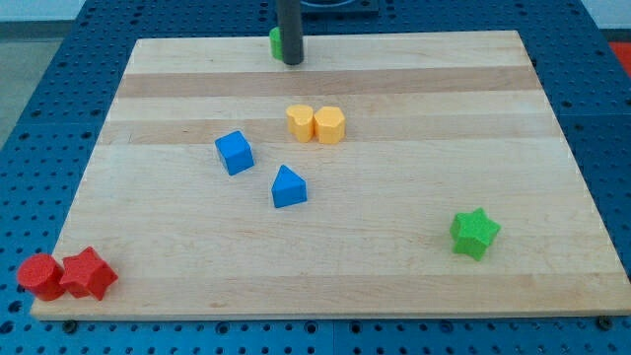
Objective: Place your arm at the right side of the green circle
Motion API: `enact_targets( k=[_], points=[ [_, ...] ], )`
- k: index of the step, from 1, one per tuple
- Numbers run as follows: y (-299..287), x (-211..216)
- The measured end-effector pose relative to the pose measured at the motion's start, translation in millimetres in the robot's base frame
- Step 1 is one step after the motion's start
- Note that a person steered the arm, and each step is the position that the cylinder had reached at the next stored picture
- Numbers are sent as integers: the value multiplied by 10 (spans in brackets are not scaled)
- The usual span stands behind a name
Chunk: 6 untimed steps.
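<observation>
My tip [292, 61], a bare rod holding nothing, touches the green circle [275, 42] at its 3 o'clock.

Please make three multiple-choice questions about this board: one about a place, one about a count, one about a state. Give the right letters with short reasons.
1. Where is my tip relative to the green circle?
A. at its right side
B. far below it
C. at the board's left edge

2. How many blue blocks are on the board?
A. one
B. two
C. four

3. How do the two yellow blocks stand?
A. stacked
B. far apart
C. side by side, touching

Answers:
1 A: the rod stands against the circle's right side, partly hiding it.
2 B: a blue cube and a blue triangle.
3 C: the yellow heart meets the other yellow block.
</observation>
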State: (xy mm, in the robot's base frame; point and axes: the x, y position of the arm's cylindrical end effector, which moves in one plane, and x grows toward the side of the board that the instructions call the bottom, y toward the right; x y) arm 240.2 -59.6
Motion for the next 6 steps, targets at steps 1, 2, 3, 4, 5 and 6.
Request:
enact_targets(
  k=[1,2,3,4,5,6],
  points=[
    [286,0],
    [855,0],
    [1046,-289],
    [844,-475],
    [613,-462],
    [238,-471]
  ],
)
